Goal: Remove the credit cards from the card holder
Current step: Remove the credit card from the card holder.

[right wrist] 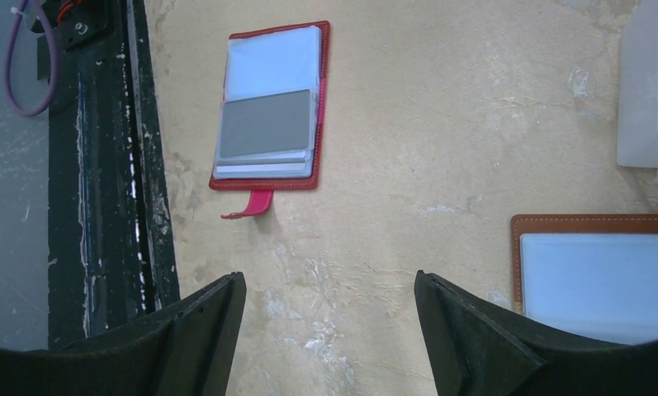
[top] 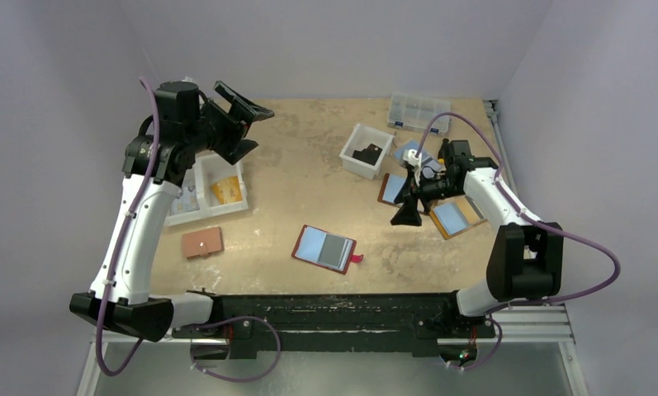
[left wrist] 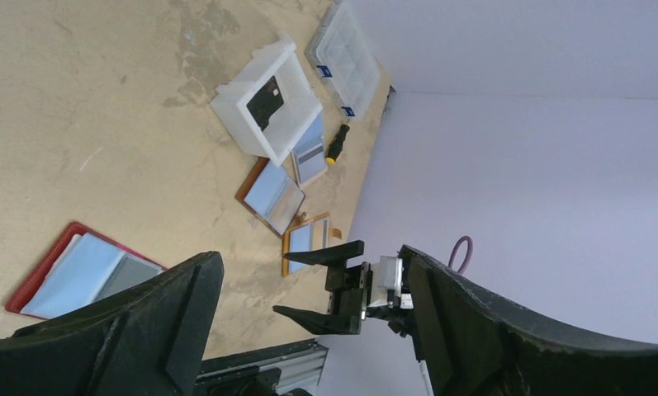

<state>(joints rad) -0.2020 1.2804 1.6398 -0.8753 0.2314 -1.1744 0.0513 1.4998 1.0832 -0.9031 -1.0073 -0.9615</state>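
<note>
Card holder [top: 324, 249] lies open and flat on the worktop [top: 300, 186], near-centre, just far of the black base rail [top: 333, 312], with its red-pink strap tab [top: 357, 259] sticking out on its right edge. Credit cards [right wrist: 266, 124] sit in the sleeves: a grey one on top in the page nearest the tab, pale card edges stacked just under it. The other page reads light blue, can't tell card from empty sleeve. Left claw [top: 253, 125] is up high at far left, above the white trays [top: 214, 194], jaws spread wide, nothing between them, well apart from the card holder. Right claw [right wrist: 327, 285] hangs over bare worktop right of the card holder, also spread, empty, touching nothing. In its wrist view the card holder sits clear of both fingers. Just right of that claw are a brown holder [top: 389, 188] and an orange-tan fold-out holder [top: 456, 219], both open and showing light blue inserts. Far of it is a white bin [top: 366, 150] with a black item inside, and a clear compartment box [top: 418, 111] at the far edge. Small tan holder [top: 202, 242] lies closed at near left, well apart from the red one. An orange item [top: 227, 191] sits in the right-hand white tray.
</note>
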